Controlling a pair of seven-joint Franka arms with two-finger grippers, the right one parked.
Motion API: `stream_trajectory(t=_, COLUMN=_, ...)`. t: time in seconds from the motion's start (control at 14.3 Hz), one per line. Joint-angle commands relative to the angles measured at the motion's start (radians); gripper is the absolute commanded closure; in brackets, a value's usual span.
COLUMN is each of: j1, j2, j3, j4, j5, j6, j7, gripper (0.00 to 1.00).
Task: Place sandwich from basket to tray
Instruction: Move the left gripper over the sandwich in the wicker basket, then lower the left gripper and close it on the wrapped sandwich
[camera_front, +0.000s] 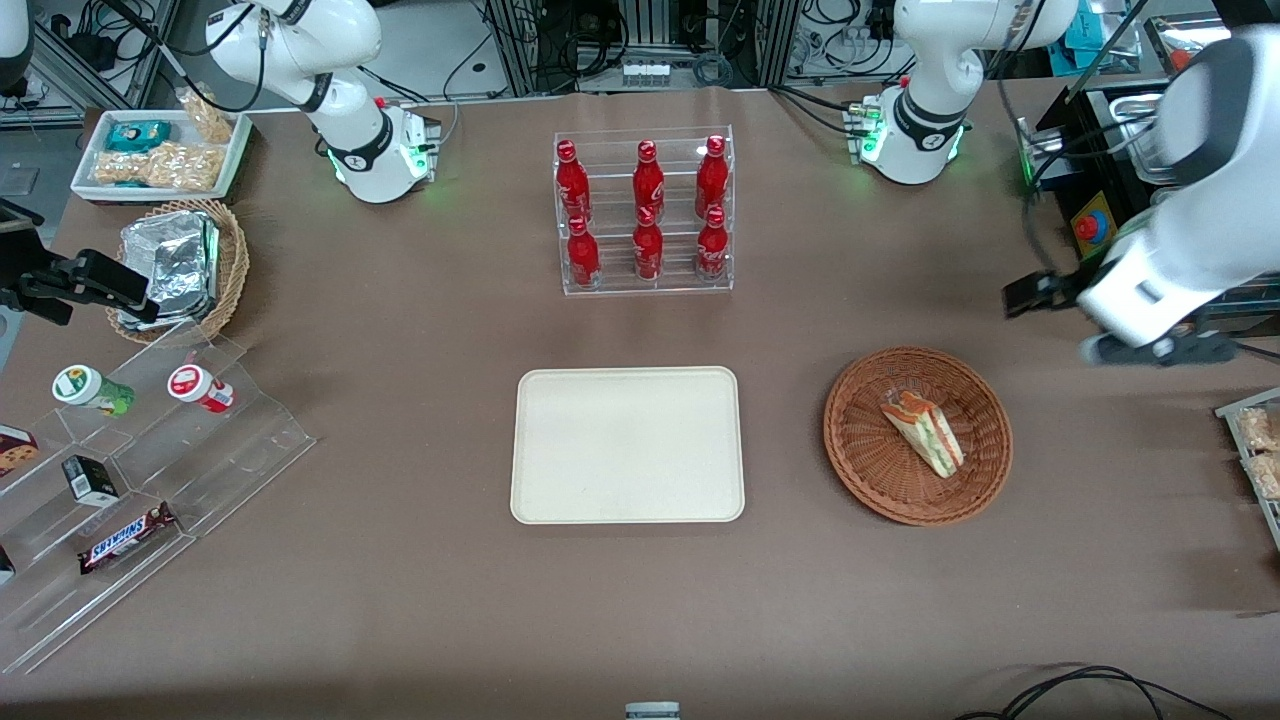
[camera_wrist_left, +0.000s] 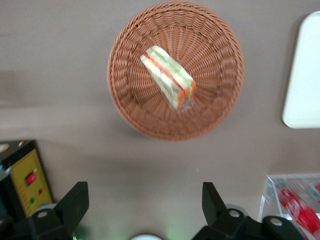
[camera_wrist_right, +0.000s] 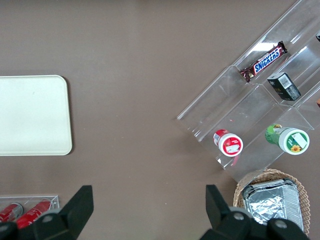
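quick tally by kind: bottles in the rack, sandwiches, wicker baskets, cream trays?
Red bottles: 6
Sandwich: 1, in the basket
Wicker baskets: 2, counting the foil-packet basket
Cream tray: 1
Total: 10
Gripper: open, above the table beside the basket.

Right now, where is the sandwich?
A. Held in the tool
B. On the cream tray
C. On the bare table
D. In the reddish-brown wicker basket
D: the sandwich lies in the basket, the tray is bare, and the open tool hovers apart.
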Motion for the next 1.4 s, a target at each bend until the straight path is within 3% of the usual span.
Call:
stream_trajectory(t=0.0, j1=-0.027, j2=-0.005, j3=0.004, j4=-0.186, j5=0.028, j6=0.241, j7=-0.083, gripper=0.00)
stream_trajectory(t=0.28, j1=-0.039, j2=-0.001, j3=0.004, j4=-0.419, j5=0.028, j6=0.627, j7=-0.363, gripper=0.00)
stream_trajectory(t=0.42, j1=-0.056, j2=0.047, j3=0.004, j4=-0.432, j5=0.026, j6=0.723, j7=-0.608, gripper=0.00)
stream_trajectory(t=0.77, j1=-0.085, j2=0.213, j3=0.004, j4=-0.308, j5=0.026, j6=0.725, j7=-1.072, gripper=0.00)
stream_trajectory(t=1.05, j1=-0.081, j2=0.313, j3=0.005, j4=-0.234, j5=0.026, j6=0.716, j7=-1.090, gripper=0.00)
stream_trajectory(t=1.12, j1=-0.079, j2=0.325, j3=0.005, j4=-0.234, j5=0.028, j6=0.714, j7=-1.082, gripper=0.18)
stream_trajectory(t=1.19, j1=-0.079, j2=0.325, j3=0.005, j4=-0.239, j5=0.028, j6=0.696, j7=-1.046, gripper=0.63)
stream_trajectory(t=1.26, j1=-0.079, j2=0.321, j3=0.007, j4=-0.236, j5=0.028, j6=0.655, j7=-0.988, gripper=0.88)
stream_trajectory(t=1.33, j1=-0.079, j2=0.315, j3=0.007, j4=-0.222, j5=0.028, j6=0.597, j7=-0.931, gripper=0.95)
